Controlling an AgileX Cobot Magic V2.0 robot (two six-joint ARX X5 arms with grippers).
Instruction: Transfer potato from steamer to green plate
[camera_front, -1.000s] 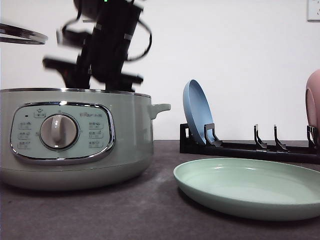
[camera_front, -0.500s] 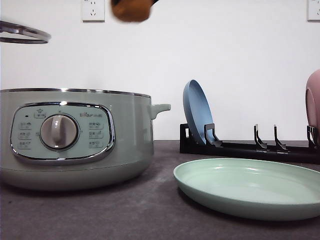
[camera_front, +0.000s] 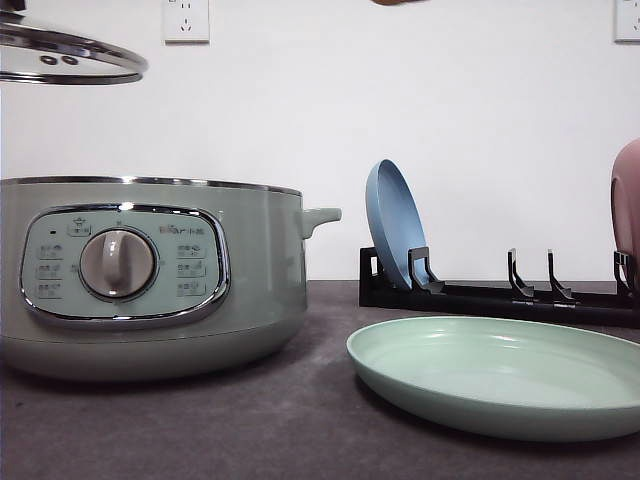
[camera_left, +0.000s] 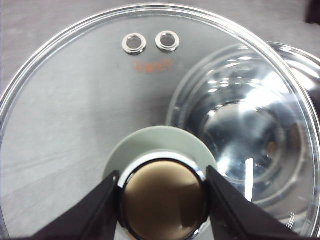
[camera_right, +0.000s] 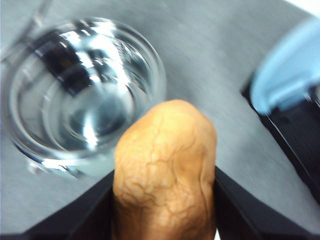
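The orange-brown potato (camera_right: 167, 170) hangs in the air with my right gripper (camera_right: 164, 212) shut on it, a black finger on each side. Up and to the left of it in the right wrist view lies the steamer's (camera_right: 85, 95) shiny open bowl. In the front view a sliver of the potato (camera_front: 398, 2) shows at the top edge, above the gap between the steamer (camera_front: 150, 270) and the green plate (camera_front: 500, 375). The plate lies bare on the table at the front right. My left gripper (camera_left: 162, 202) is shut on the knob of the glass lid (camera_left: 75, 110), held high over the steamer's left side (camera_front: 70, 55).
A black dish rack (camera_front: 500, 295) stands behind the green plate, with a blue plate (camera_front: 393, 225) upright at its left end and a pink plate (camera_front: 627, 200) at the right edge. The steamer's small handle (camera_front: 320, 215) points toward the rack.
My right arm rose out of the steamer with the potato and moved right, to the front view's top edge. The held lid shifted a little to the right.
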